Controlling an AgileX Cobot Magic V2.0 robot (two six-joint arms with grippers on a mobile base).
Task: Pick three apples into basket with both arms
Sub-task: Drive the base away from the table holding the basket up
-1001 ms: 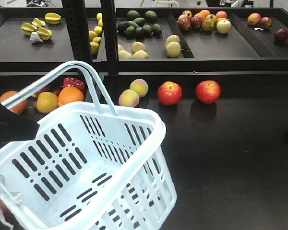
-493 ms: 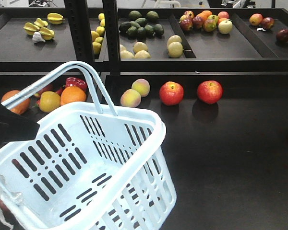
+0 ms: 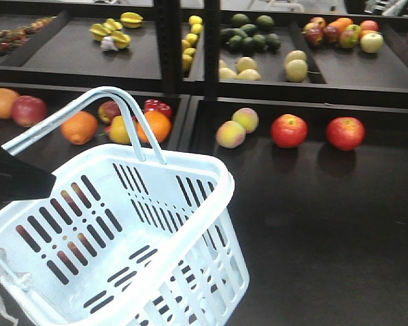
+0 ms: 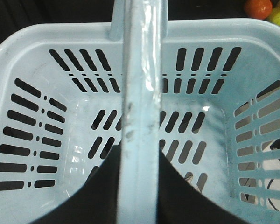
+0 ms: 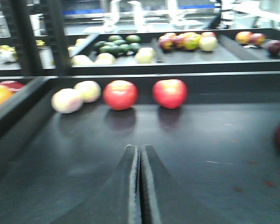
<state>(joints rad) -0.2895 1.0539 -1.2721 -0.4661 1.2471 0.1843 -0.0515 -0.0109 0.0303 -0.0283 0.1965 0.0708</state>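
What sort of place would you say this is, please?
Probably a grocery-style produce display, perhaps a mock one. Black tiered shelves hold fruit sorted by kind, such as avocados above and red apples below, and a plastic shopping basket hangs in front.

The basket (image 3: 197,161) is pale blue with rows of slots, the apples (image 3: 289,130) red, the shelf (image 3: 340,224) black.

Produce aisle, or a mock-up of one. Black tiered display shelves (image 3: 306,95) on dark steel uprights (image 3: 211,41), split into shallow trays. Fruit is sorted by kind: starfruit (image 3: 100,31), avocados (image 3: 248,37), oranges (image 3: 153,125), red apples (image 3: 289,130). I carry a pale plastic shopping basket (image 3: 211,197). Background beyond the top shelf too blurred to read.
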